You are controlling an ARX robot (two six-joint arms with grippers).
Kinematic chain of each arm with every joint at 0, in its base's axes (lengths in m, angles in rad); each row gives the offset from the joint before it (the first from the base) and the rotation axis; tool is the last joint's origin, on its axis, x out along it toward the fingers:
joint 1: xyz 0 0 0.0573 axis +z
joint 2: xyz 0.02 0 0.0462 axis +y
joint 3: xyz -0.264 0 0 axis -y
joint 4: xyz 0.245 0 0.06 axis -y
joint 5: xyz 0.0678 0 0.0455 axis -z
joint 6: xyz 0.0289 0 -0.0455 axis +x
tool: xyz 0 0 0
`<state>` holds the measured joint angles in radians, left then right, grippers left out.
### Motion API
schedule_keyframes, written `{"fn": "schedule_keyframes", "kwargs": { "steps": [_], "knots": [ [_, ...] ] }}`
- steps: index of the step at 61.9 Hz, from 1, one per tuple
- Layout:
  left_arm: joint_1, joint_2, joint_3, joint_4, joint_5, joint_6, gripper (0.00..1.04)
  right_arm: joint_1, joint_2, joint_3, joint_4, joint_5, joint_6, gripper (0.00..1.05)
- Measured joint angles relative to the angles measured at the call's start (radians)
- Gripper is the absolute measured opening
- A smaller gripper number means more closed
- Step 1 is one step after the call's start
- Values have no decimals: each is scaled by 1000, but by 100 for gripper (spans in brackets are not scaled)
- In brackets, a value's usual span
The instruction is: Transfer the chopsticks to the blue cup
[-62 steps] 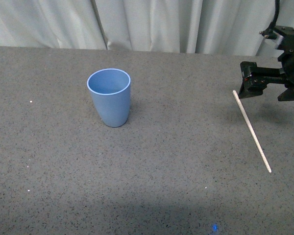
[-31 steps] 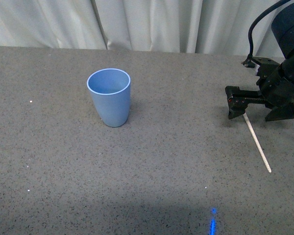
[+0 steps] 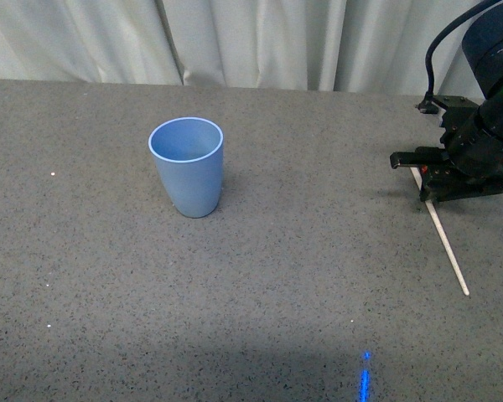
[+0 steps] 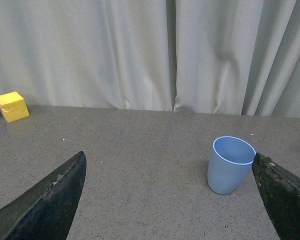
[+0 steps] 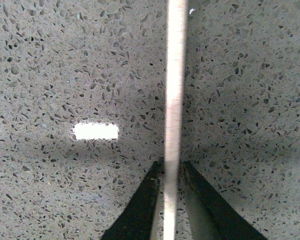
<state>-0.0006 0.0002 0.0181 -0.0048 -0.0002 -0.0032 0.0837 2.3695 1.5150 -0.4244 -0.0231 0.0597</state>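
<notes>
The chopsticks, one stick only, lie flat near the tabletop's right edge, slanting from the far side toward the near edge. The right fingers are set over the stick's far end, drawn in narrow with one finger against each side of it. One blue cup stands upright well apart, left of centre. The left fingers are spread wide, holding nothing. One yellow block sits by the far edge.
</notes>
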Motion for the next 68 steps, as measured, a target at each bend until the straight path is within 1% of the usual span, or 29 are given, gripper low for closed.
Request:
{"fn": "schedule_keyframes", "kwargs": {
  "steps": [2, 3, 7, 15, 21, 24, 27, 30, 35, 38, 42, 44, 46, 50, 55, 61, 68],
  "knots": [
    [0, 0, 0, 0, 0, 0, 98, 0, 0, 0, 0, 0, 0, 8],
    [0, 0, 0, 0, 0, 0, 98, 0, 0, 0, -1, -1, 0, 5],
    [0, 0, 0, 0, 0, 0, 98, 0, 0, 1, -1, -4, 0, 0],
    [0, 0, 0, 0, 0, 0, 98, 0, -11, -18, 30, -38, 10, 1],
    [0, 0, 0, 0, 0, 0, 98, 6, -47, -84, 121, -61, 13, 1],
    [0, 0, 0, 0, 0, 0, 98, 17, -77, -135, 200, -57, -4, 1],
    [0, 0, 0, 0, 0, 0, 98, 29, -118, -187, 291, -79, -10, 1],
    [0, 0, 0, 0, 0, 0, 98, 47, -183, -249, 414, -137, -10, 1],
    [0, 0, 0, 0, 0, 0, 98, 75, -276, -312, 575, -183, -11, 1],
    [0, 0, 0, 0, 0, 0, 98, 99, -349, -350, 726, -248, 13, 1],
    [0, 0, 0, 0, 0, 0, 98, 131, -415, -375, 907, -306, 35, 1],
    [0, 0, 0, 0, 0, 0, 98, 143, -430, -378, 962, -312, 35, 1],
    [0, 0, 0, 0, 0, 0, 98, 169, -448, -380, 1061, -322, 31, 1],
    [0, 0, 0, 0, 0, 0, 98, 211, -452, -382, 1178, -346, 18, 1],
    [0, 0, 0, 0, 0, 0, 98, 261, -429, -385, 1266, -385, 15, 1],
    [0, 0, 0, 0, 0, 0, 98, 329, -378, -381, 1283, -407, 11, 1],
    [0, 0, 0, 0, 0, 0, 98, 375, -324, -351, 1293, -419, 10, 1]
  ]
}}
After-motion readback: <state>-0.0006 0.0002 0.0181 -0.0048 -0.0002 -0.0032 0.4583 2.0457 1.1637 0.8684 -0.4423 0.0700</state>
